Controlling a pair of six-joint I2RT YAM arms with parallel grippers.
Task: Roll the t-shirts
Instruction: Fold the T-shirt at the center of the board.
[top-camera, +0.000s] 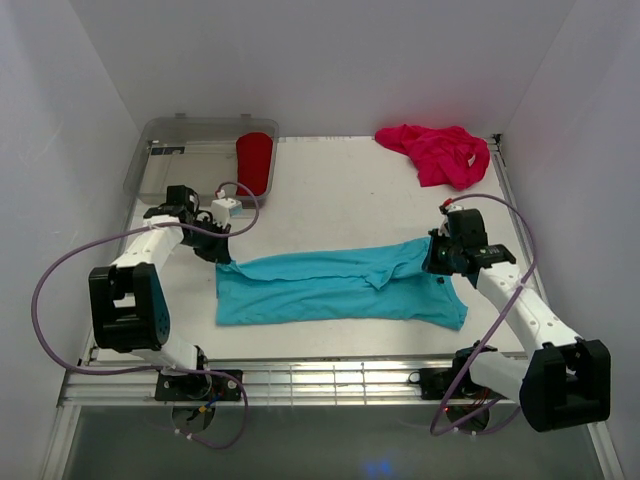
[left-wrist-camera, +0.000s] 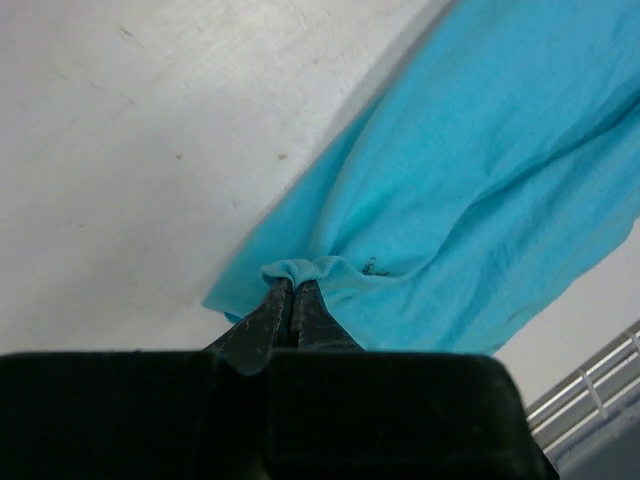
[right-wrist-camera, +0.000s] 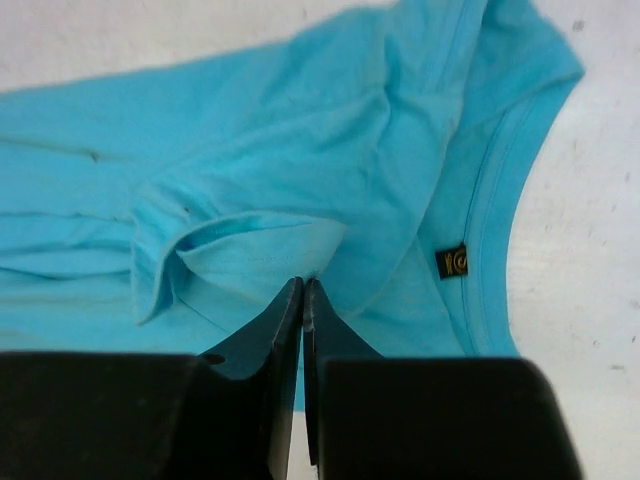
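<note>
The turquoise t-shirt (top-camera: 340, 288) lies folded into a long band across the table's middle. My left gripper (top-camera: 218, 252) is shut on its far-left corner; the left wrist view shows the cloth (left-wrist-camera: 470, 180) bunched at my gripper (left-wrist-camera: 292, 285). My right gripper (top-camera: 436, 262) is shut on the shirt's right end near the collar; the right wrist view shows a fold of the shirt (right-wrist-camera: 300, 180) pinched by my gripper (right-wrist-camera: 302, 285), with a small black label (right-wrist-camera: 454, 261) beside it. The magenta t-shirt (top-camera: 440, 152) lies crumpled at the far right. The red t-shirt (top-camera: 255, 162) sits rolled in the bin.
A clear plastic bin (top-camera: 185, 150) stands at the far left corner. White walls enclose the table on three sides. A metal rail (top-camera: 330, 380) runs along the near edge between the arm bases.
</note>
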